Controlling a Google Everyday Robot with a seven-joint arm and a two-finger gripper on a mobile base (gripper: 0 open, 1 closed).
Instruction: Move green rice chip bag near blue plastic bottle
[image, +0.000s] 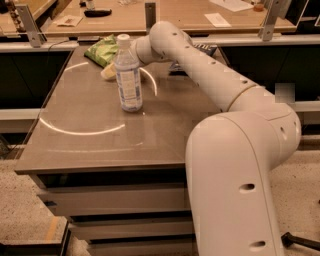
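Gripper (108, 73) half hidden from me behind blue plastic bottle (128, 75), at near edge of green rice chip bag (102, 49), table's (100, 145) far-left corner, grip state I cannot tell

The arm (200, 65) is a thick, smooth cream-white tube with small dark holes dotted along it and thin seams at the joints, swelling into a fat rounded shoulder. Its gripper (109, 71), a pale tip, sits over the far side of the table (90, 145).
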